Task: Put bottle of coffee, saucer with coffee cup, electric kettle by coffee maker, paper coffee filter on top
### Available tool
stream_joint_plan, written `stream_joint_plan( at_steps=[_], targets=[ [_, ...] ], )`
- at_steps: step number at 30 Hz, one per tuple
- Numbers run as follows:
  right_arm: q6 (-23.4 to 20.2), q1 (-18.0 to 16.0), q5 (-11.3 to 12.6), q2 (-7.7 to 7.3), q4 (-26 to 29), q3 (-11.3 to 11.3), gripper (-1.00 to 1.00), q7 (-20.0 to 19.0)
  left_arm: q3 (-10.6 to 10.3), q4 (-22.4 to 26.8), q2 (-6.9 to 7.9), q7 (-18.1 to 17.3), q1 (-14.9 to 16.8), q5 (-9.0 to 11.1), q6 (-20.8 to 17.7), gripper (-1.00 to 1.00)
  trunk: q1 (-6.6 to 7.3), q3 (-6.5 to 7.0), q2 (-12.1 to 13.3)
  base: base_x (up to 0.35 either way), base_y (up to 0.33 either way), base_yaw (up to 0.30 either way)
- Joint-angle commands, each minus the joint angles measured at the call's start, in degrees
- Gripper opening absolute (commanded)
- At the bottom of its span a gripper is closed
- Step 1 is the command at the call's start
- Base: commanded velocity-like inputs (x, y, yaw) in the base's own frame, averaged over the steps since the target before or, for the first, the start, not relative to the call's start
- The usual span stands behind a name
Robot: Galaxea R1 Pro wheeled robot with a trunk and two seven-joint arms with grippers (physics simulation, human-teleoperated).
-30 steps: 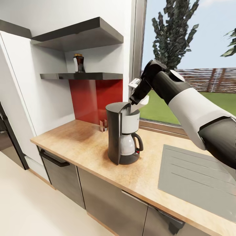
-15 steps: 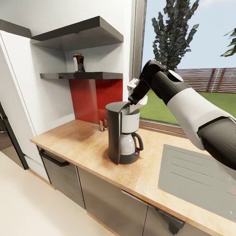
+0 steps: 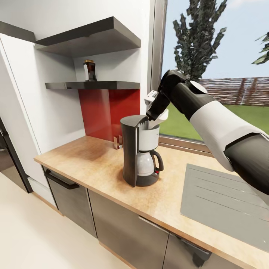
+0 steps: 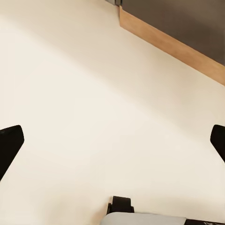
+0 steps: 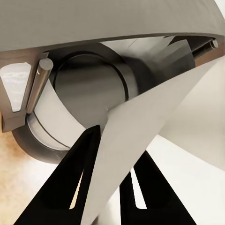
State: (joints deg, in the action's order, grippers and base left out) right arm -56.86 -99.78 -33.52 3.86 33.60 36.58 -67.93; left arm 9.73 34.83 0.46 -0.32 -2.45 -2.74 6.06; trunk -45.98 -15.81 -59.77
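Right fingers point(image 5: 105, 187) pinch the paper filter point(image 3: 161, 115) over the coffee maker point(image 3: 140, 151). Centre it above the basket, lower, then release. Left fingers point(image 4: 9, 147) wide.

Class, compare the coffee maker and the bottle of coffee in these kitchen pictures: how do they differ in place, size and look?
The coffee maker stands on the countertop; the bottle of coffee stands on the shelf. The coffee maker looks much bigger than the bottle. The coffee maker is grey with a white carafe; the bottle is dark with a pale cap. Both stand upright.
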Motion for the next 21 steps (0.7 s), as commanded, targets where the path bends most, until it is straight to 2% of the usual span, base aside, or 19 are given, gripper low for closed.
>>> stream_joint_plan(
  at_steps=[1,21],
  targets=[
    [-0.43,-0.06,-0.49,0.01,0.06,0.07,-1.0,-0.5,0.11,0.06,-0.02,-0.03,-0.01,-0.28,0.12,1.0,-0.01,-0.06,-0.04,0.0,0.0,0.0],
    [-0.37,-0.07,-0.49,0.01,0.06,0.16,-1.0,-0.51,0.11,0.06,-0.02,-0.03,-0.01,-0.3,0.12,1.0,-0.01,-0.06,-0.04,0.0,0.0,0.0]
  ],
)
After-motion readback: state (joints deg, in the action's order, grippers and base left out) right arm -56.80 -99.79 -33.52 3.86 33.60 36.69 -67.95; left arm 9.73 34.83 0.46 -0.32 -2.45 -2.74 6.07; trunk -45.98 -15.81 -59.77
